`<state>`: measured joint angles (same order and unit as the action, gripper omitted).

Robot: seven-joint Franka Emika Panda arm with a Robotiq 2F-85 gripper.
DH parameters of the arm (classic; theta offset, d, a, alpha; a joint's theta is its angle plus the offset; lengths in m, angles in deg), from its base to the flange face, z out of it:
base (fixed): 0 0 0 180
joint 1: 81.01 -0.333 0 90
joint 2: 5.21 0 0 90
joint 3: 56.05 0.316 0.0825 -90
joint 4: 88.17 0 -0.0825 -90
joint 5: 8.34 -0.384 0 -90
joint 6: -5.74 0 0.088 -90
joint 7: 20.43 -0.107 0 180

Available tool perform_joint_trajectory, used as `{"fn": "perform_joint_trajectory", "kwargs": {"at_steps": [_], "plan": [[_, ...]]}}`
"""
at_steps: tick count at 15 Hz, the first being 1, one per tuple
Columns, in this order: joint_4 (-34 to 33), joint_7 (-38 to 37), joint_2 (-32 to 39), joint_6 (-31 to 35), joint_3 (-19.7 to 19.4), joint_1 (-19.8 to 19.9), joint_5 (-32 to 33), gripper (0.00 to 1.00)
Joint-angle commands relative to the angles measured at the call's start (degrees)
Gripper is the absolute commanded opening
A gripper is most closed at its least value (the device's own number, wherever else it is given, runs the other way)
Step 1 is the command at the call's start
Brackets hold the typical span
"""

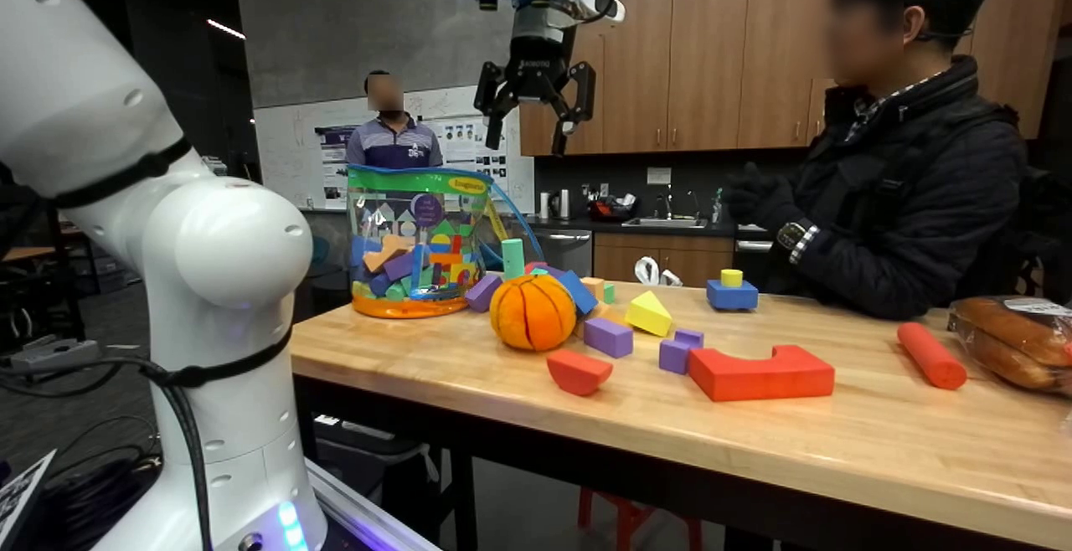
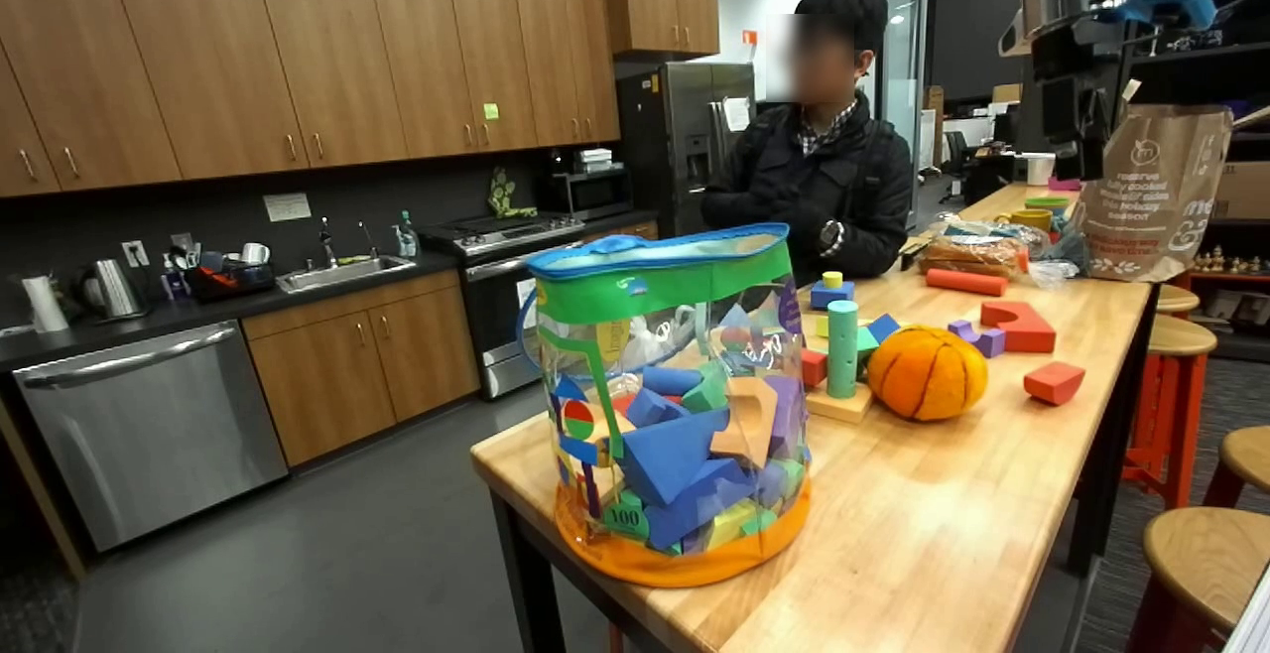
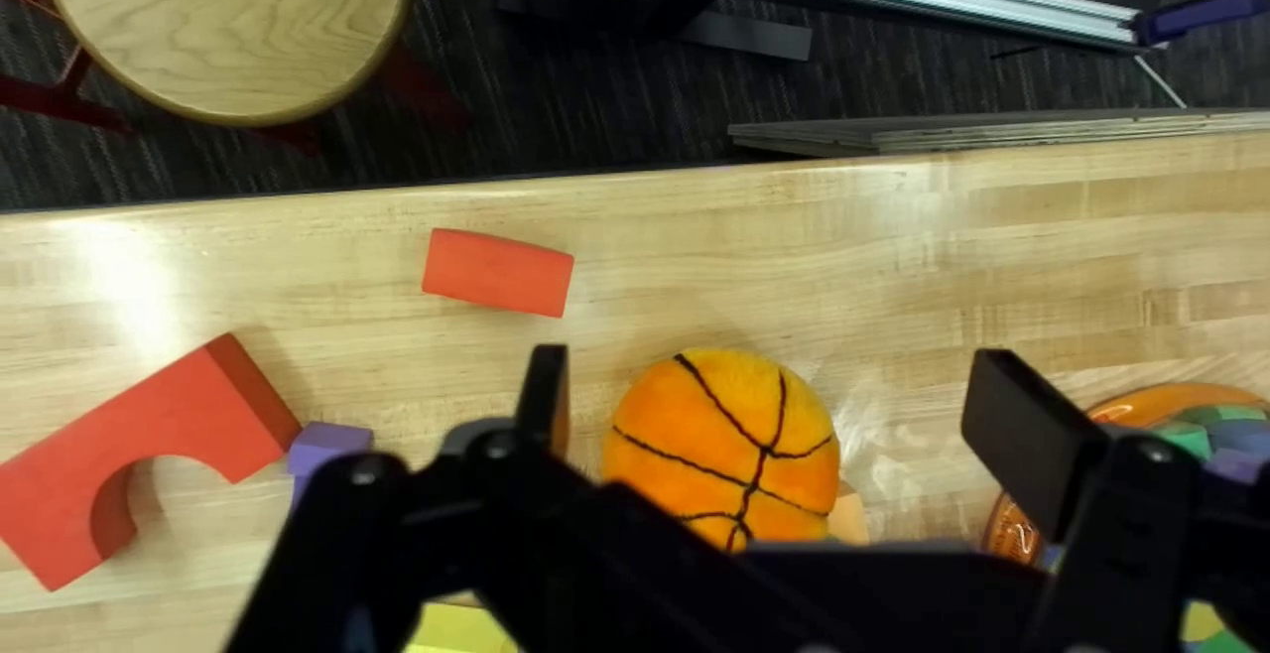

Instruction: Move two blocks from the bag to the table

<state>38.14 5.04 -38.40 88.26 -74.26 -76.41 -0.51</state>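
Observation:
The clear bag [image 1: 394,178] with a green top band and orange base stands upright at one end of the wooden table [image 1: 879,434]. In an exterior view the bag [image 2: 655,291] has its top open and holds several loose blocks, such as a large blue block [image 2: 675,450]. My gripper [image 1: 528,141] is open and empty, high above the table and beside the bag, above its top. In the wrist view the fingers [image 3: 769,375] are wide apart, with the orange ball far below between them. The bag's orange rim [image 3: 1156,400] shows at the right, partly hidden by a finger.
The orange ball [image 1: 533,314] sits near the bag. A green cylinder [image 2: 841,350] stands upright there. A red half-round block [image 1: 578,371], red arch [image 1: 762,375], yellow wedge [image 1: 649,314], purple block [image 1: 609,337] and red cylinder [image 1: 931,356] lie on the table. A person stands behind it.

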Motion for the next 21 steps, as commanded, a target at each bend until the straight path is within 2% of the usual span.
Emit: {"fn": "perform_joint_trajectory", "kwargs": {"at_steps": [1,11,16,21], "plan": [[-3.86,0.41,1.72,-0.58,1.98,-0.22,1.15,1.00],[-15.15,1.60,3.07,1.16,8.96,-4.57,4.49,1.00],[-17.82,2.38,3.76,6.26,12.73,-8.13,4.40,1.00],[-17.58,2.10,4.53,12.06,17.56,-11.25,4.84,1.00]]}}
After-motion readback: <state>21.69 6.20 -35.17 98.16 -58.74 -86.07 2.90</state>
